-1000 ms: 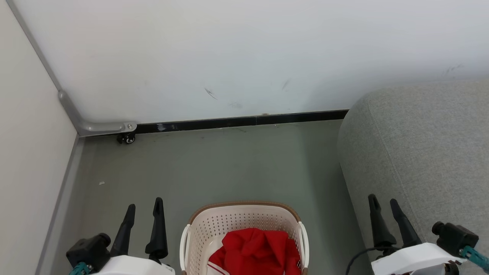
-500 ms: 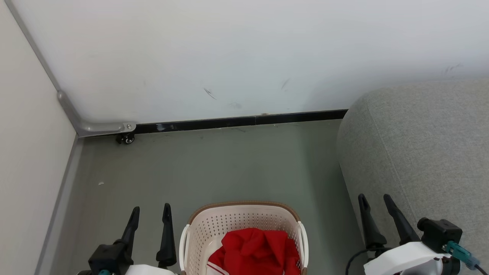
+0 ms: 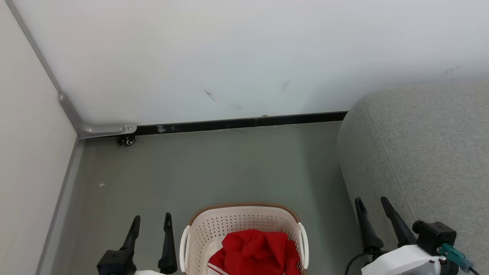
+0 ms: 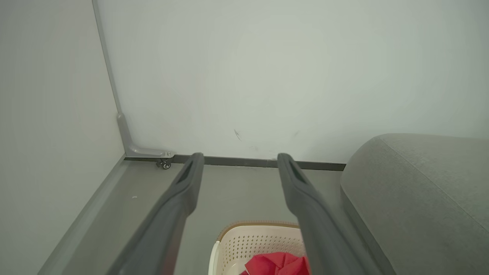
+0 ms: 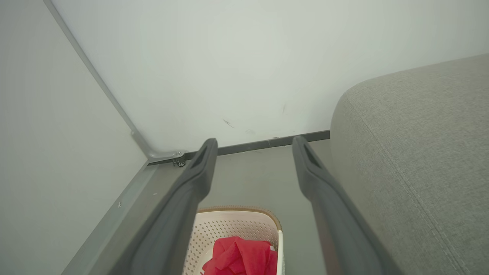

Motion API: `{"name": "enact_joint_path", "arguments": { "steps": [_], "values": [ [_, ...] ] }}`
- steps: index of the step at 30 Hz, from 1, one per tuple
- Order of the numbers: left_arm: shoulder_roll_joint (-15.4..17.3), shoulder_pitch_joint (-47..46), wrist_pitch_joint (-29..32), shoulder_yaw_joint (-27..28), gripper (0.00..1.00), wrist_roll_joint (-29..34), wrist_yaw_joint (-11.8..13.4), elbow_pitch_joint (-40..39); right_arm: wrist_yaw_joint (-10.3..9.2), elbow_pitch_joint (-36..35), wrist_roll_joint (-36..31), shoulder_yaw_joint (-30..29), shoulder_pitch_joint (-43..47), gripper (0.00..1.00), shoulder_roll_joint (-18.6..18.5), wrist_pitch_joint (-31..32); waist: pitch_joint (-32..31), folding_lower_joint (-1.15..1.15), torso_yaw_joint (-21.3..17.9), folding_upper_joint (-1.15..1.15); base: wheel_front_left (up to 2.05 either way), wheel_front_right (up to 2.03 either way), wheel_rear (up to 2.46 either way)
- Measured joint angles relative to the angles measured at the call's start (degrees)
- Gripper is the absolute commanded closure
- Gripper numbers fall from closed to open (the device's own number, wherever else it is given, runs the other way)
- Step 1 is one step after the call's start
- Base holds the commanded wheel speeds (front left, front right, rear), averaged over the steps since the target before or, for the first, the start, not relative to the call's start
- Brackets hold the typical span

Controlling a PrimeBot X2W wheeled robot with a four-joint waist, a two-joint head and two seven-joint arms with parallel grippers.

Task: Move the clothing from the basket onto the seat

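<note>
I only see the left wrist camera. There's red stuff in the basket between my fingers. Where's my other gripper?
Observer: The right gripper is open and empty, right of the basket, by the grey seat.
Operator: Is the clothing all red?
Observer: No, in the head view the red clothing has white trim at its lower left edge.
Operator: Am I above the basket?
Observer: No, the left gripper is over the floor, left of the basket.
</note>
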Motion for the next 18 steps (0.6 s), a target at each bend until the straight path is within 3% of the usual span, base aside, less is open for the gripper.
{"name": "enact_joint_path", "arguments": {
  "steps": [18],
  "values": [
    [-0.01, -0.01, 0.0, 0.13, 0.0, 0.27, 0.94, 1.92, 0.01, 0.74, 0.52, 0.34, 0.25, 0.0, 0.0, -0.43, -0.62, -0.01, 0.0, 0.0, 0.0, 0.0, 0.0]
  ]
}}
